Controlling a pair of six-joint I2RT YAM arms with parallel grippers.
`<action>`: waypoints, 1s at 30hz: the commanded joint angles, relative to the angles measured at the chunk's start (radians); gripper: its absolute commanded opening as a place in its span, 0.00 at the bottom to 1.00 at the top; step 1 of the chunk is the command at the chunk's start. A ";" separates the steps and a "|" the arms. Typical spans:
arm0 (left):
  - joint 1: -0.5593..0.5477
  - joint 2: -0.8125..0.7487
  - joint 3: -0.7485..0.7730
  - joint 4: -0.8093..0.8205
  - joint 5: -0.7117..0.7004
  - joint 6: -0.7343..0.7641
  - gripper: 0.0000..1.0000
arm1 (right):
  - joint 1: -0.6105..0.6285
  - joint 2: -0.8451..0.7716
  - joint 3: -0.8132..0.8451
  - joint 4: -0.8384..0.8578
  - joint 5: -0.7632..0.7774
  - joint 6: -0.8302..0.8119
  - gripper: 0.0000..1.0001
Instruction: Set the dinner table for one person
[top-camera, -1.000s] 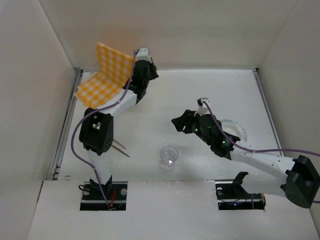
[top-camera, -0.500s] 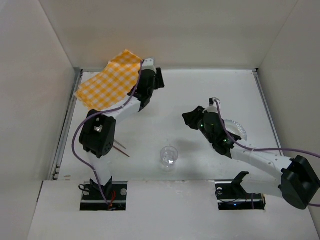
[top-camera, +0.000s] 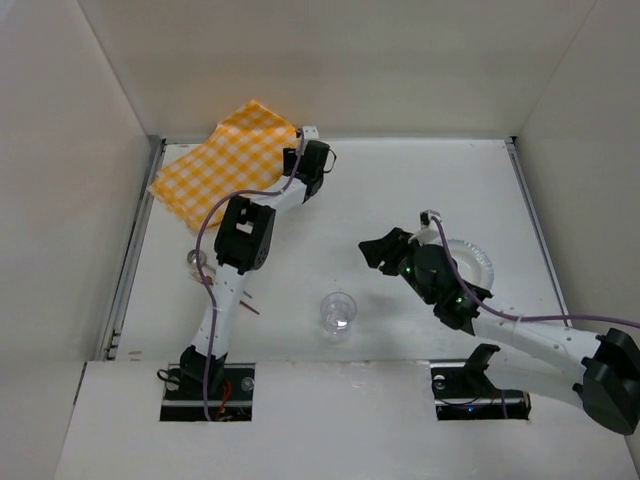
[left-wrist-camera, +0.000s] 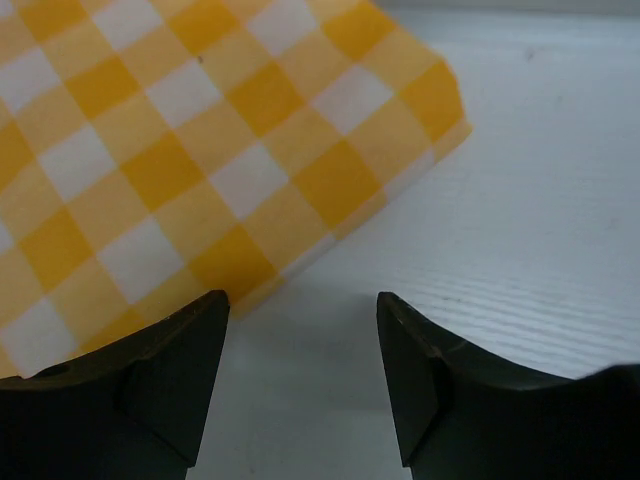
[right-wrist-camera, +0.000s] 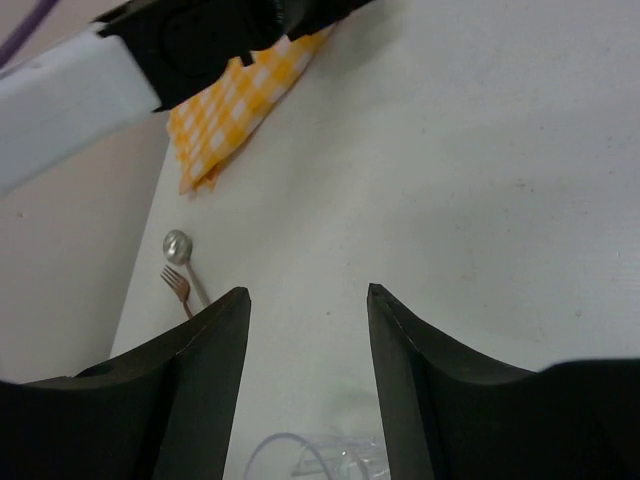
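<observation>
Held up on edge a second ago, the orange-and-white checked cloth (top-camera: 225, 160) is now seen spread out at the upper left of the top view. The left end effector (left-wrist-camera: 302, 305) is held with fingers spread and nothing between them, just short of the cloth's corner, over the white desk (top-camera: 400, 190) that fills most of that view. The right end effector (right-wrist-camera: 306, 292) is likewise spread and empty, right of centre. A clear glass (top-camera: 338, 312) stands at lower centre, a plate (top-camera: 480, 262) is partly hidden behind the right arm, and a spoon (right-wrist-camera: 176, 243) and fork (right-wrist-camera: 178, 284) lie at the left.
</observation>
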 joint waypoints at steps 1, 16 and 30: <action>0.017 0.012 0.128 -0.122 -0.046 0.086 0.60 | 0.024 -0.030 -0.035 0.025 0.007 -0.004 0.58; 0.053 0.145 0.239 -0.133 -0.010 0.102 0.50 | 0.031 -0.092 -0.055 -0.007 0.010 0.001 0.63; -0.088 -0.141 -0.159 0.060 0.156 0.069 0.02 | -0.046 -0.172 -0.061 -0.022 -0.012 0.007 0.46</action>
